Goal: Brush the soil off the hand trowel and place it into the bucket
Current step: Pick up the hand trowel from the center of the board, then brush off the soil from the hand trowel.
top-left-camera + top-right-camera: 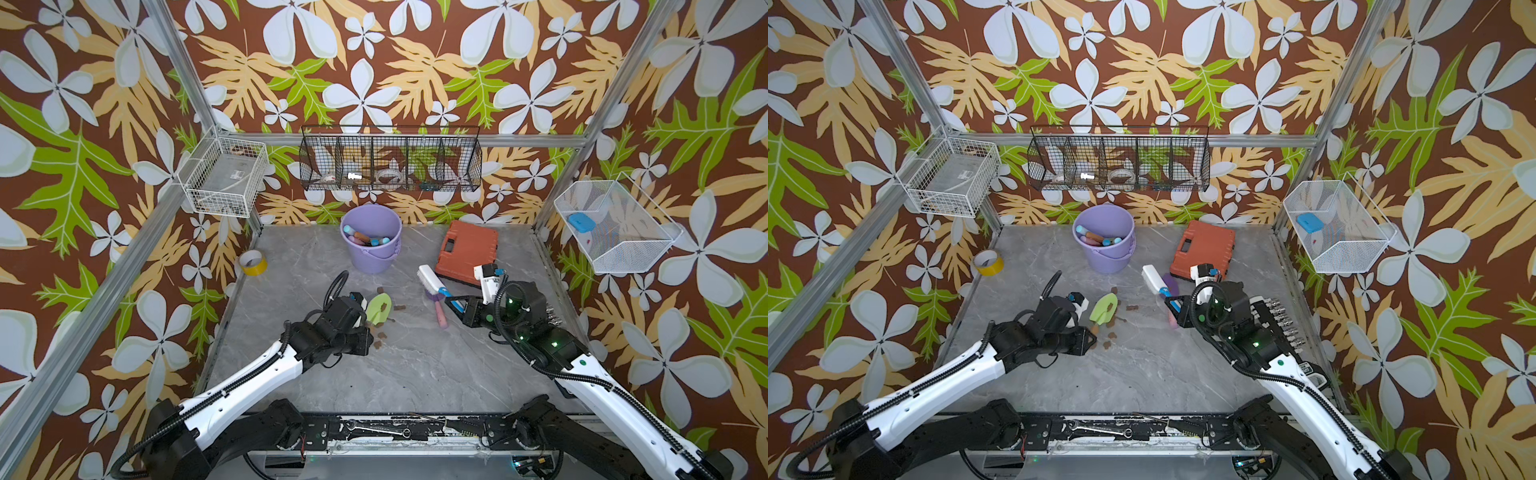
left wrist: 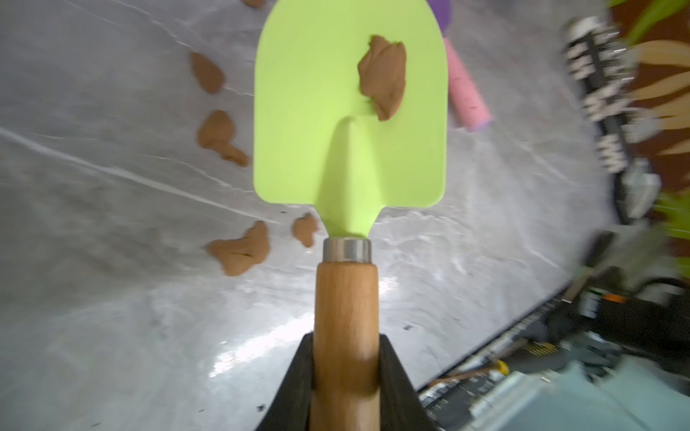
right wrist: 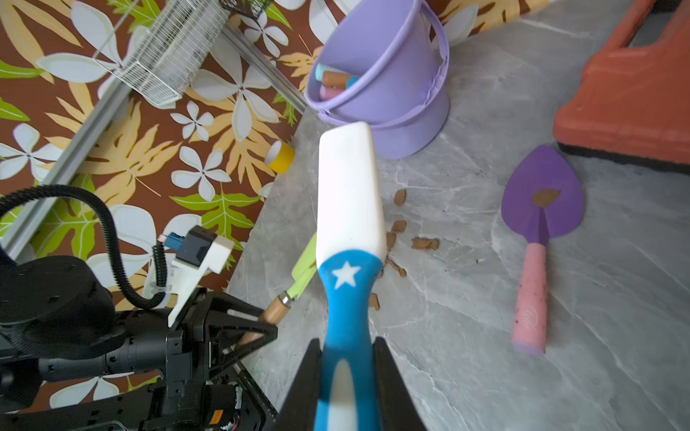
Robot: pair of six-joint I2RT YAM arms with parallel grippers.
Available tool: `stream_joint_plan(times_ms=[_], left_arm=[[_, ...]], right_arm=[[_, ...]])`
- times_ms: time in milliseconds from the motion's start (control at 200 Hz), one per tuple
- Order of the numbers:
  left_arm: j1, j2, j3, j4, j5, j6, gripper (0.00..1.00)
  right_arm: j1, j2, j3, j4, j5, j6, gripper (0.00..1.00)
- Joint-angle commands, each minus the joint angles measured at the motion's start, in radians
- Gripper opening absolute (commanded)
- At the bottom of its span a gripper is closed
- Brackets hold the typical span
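**Step in hand:** brushing, partway through.

**Left pincer** [image 2: 345,339]: closed on the wooden handle of the green trowel [image 2: 317,112], with a jaw on each side of the grip. The blade points away from the wrist. It appears raised off the desk [image 1: 415,365] and rolled to a tilt, since it shows edge-on in the right wrist view.

**Right pincer** [image 3: 348,341]: closed on the blue handle of the brush [image 3: 349,186]. The white head is out ahead, aimed roughly toward the bucket [image 3: 403,93]. Brush and green blade are apart in both top views, with no contact.

**Soil:**
- One soil blob [image 2: 384,74] sits on the blade face, off to one side of the centre ridge.
- Loose blobs [image 2: 220,134] lie scattered on the desk just beside the blade.
- Judgement: the blade is mostly clean, with one piece to go.

**Bucket:** upright at the back of the desk, well apart from the trowel. Coloured handle ends show inside it.

**Also noted:** a purple trowel [image 3: 541,201] with a pink handle lies flat on the desk near the red case [image 1: 467,249]. It has a small brown patch on its blade. Neither pincer touches it.

**Next move, as I read it:**
- Bring the brush head across to the green blade and set the bristles on the blob.
- Sweep toward the nearer blade edge so the piece drops to the desk.
- The blob looks flattened and stuck, so it probably needs firm pressure and more than one pass.
- The left grip has to resist that push without the handle twisting.
- Only then carry the trowel to the bucket, aiming for the side not taken up by handles.
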State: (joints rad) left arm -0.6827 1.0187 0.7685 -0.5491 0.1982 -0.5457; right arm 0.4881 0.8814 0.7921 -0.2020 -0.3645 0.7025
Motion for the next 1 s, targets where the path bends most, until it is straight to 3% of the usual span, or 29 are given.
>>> stream_joint_plan(times_ms=[0,90,215,265,335,430,550,721,996], left_arm=[[0.055,-0.03,-0.048,0.189,0.419,-0.05,0.0],[0.084,-0.055,-0.137,0.393,0.606,-0.181,0.0],[0.149,-0.105,-0.263,0.706,0.743,-0.401,0.0],[0.172,-0.111,-0.27,0.718,0.739,-0.418,0.0],[0.181,-0.093,-0.175,0.453,0.62,-0.246,0.0],[0.18,-0.018,0.007,0.008,0.261,0.021,0.0],[0.15,0.039,0.089,-0.191,-0.18,0.09,0.0],[0.048,0.12,0.173,-0.267,-0.358,0.091,0.0],[-0.036,0.176,0.183,-0.287,-0.407,0.075,0.0]], right_arm=[[0.001,0.013,0.042,0.065,-0.02,0.009,0.0],[0.002,0.036,0.065,0.08,-0.061,0.026,0.0],[0.003,0.037,0.07,0.096,-0.077,0.038,0.0],[0.002,0.033,0.071,0.096,-0.08,0.036,0.0],[0.003,0.037,0.079,0.071,-0.077,0.024,0.0],[0.006,0.047,0.078,0.019,-0.021,-0.006,0.0],[0.036,0.05,0.069,-0.004,0.059,-0.044,0.0],[0.182,0.09,0.073,-0.019,0.206,-0.087,0.0],[0.391,0.305,0.158,-0.013,0.263,-0.129,0.0]])
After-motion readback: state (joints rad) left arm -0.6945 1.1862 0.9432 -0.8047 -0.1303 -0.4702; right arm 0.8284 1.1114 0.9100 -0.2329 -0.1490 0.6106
